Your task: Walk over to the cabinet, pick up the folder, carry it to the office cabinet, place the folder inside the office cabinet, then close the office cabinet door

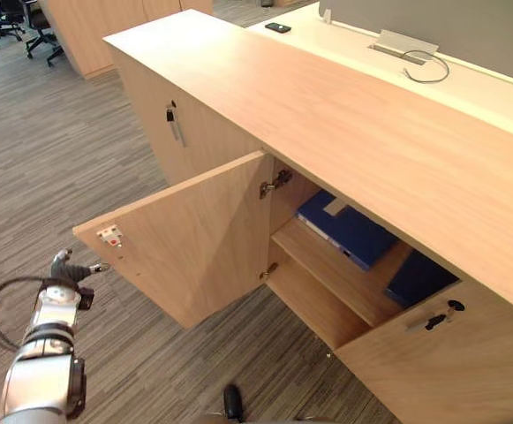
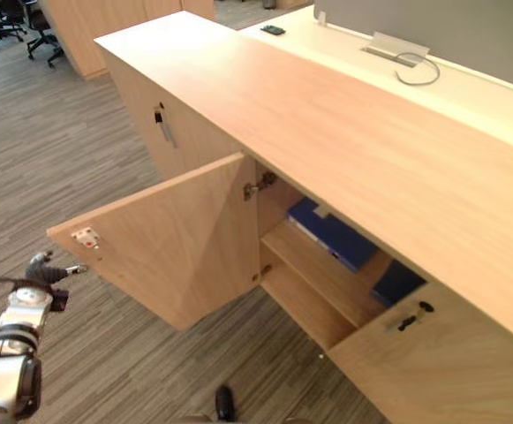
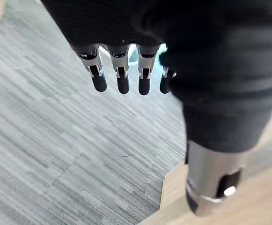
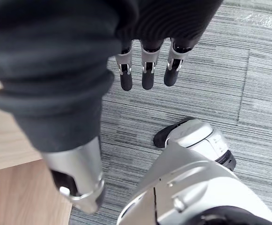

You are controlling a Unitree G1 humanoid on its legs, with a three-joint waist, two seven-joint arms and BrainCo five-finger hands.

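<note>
Our left hand (image 1: 69, 268) is held out well above the carpet (image 1: 62, 150), its fingers (image 3: 121, 77) straight and spread a little, holding nothing. Just past its fingertips is the free edge of the open door (image 1: 194, 238), with a white catch (image 1: 109, 235) at the corner nearest the hand. We cannot tell whether the hand touches the door.

The folder (image 1: 349, 231) is well away from the left hand, beyond the door and to its right. It is blue and lies flat on the upper shelf (image 1: 335, 274) inside the cabinet (image 1: 344, 124). A second blue folder (image 1: 415, 278) sits further right on that shelf, half behind the closed door with a key (image 1: 441, 315).

Our right hand (image 4: 147, 70) hangs over the carpet with its fingers straight and empty.
</note>
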